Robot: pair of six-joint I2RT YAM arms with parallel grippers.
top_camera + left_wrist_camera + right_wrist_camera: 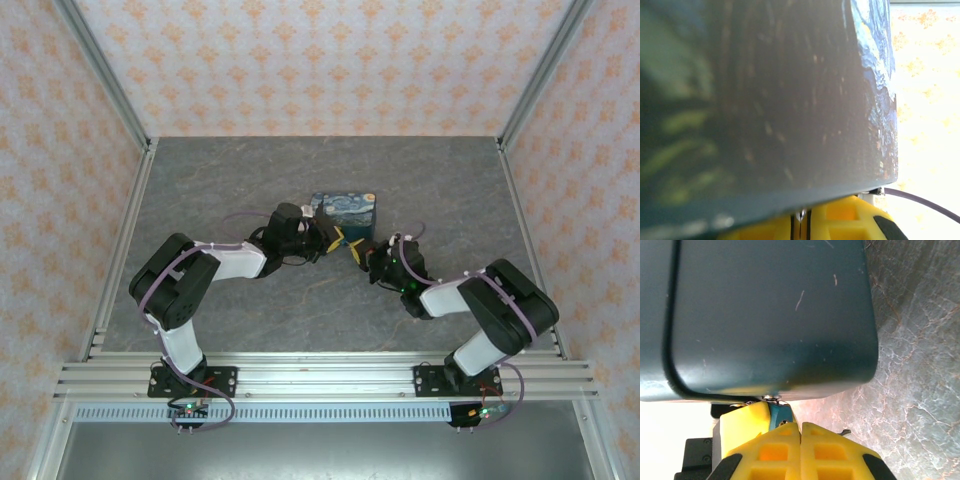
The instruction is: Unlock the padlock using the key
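I log: padlock (777,417) just beside printed box (345,212), mid-bench (250,170); right hand (800,429) pressed together, left hand (800,222) slightly open.

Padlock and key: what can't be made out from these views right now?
- Padlock: right wrist view, just a teal sliver; the right fingers and the box hide keyhole and shackle.
- Key: left wrist view, a metal glint at the left fingers, too small and blurred to identify.
- Top view: the fingers meet by the box; what each pair holds is too small.
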